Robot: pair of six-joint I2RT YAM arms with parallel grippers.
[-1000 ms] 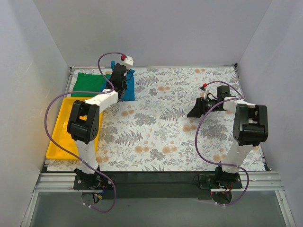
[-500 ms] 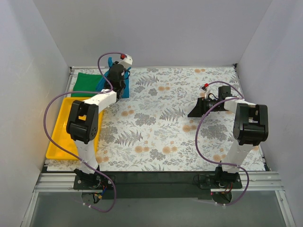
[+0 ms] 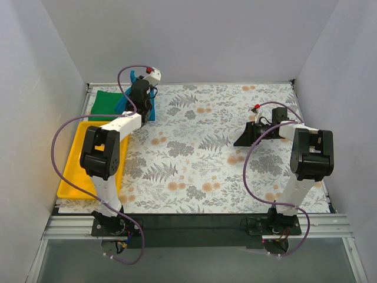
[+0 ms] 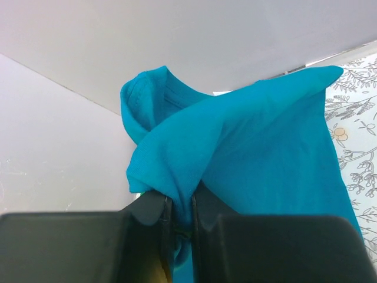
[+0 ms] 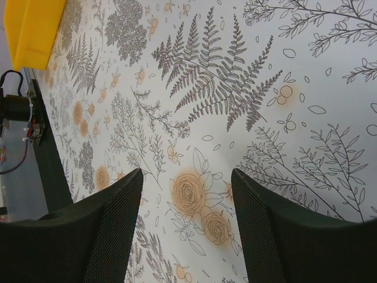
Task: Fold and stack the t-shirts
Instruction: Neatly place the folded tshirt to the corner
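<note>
The flower-patterned table (image 3: 235,177) is enclosed by grey walls. The left arm (image 3: 126,122) is stretched toward 11 o'clock. The teal-blue t-shirt (image 4: 253,159) is held lifted just beside the green t-shirt (image 3: 105,101), a bunched fold pinched tight in the left gripper (image 4: 179,215). At 3 o'clock, the right gripper (image 5: 187,177) is spread wide, empty.

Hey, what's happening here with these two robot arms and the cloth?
The left gripper is clamped on a bunched teal-blue t-shirt, holding it up at the far left corner of the table, beside a green t-shirt that lies flat there. The right gripper hangs open over the table, holding nothing. The shirts are not yet stacked.
</note>
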